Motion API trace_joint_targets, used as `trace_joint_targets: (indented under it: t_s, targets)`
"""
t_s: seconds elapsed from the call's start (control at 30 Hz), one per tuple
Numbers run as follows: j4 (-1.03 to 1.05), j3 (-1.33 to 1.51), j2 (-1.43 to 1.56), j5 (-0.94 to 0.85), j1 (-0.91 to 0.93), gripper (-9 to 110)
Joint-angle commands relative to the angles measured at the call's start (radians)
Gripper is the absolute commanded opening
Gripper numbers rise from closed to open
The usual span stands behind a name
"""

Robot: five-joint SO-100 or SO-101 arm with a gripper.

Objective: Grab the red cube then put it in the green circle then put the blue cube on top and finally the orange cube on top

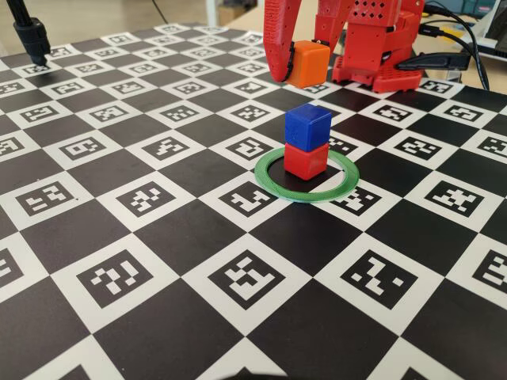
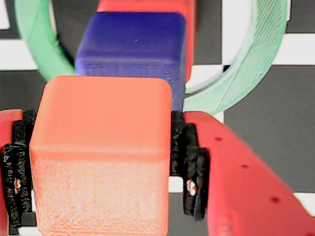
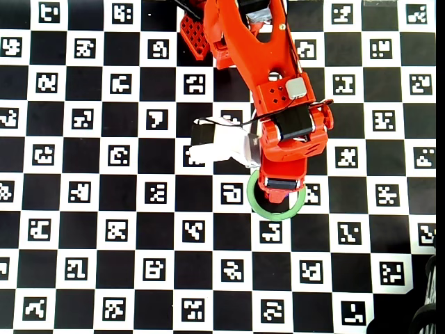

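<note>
Gripper [image 1: 305, 63] has the orange cube [image 1: 308, 62] pinched tight in the fixed view, hanging off the board behind the blue cube [image 1: 307, 124], which sits on the red cube [image 1: 305, 159] inside the green circle [image 1: 306, 176]. Wrist view: black pads [image 2: 189, 164] squeeze both sides of the orange cube [image 2: 101, 155], blue cube [image 2: 130, 46] just beyond. Overhead, the arm [image 3: 268, 83] hides the stack, only the green circle [image 3: 254, 204] peeks out.

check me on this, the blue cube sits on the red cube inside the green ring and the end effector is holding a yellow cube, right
Not quite: the cube in the end effector is orange, not yellow. The fixed view shows the orange cube gripped above the board, and the wrist view shows it between the black pads. The rest holds: the blue cube sits on the red cube inside the green ring.
</note>
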Motion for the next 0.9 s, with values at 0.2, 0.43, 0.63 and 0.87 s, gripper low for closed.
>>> trace_joint_targets:
  t_s: [0.2, 0.43, 0.63, 0.87]
  targets:
    - [-0.008, -0.003, 0.127, -0.009, -0.012, 10]
    - [-0.014, 0.012, 0.129, 0.002, -0.029, 10]
    - [-0.025, 0.015, 0.124, 0.014, -0.054, 10]
    - [-0.035, 0.015, 0.118, 0.023, -0.074, 10]
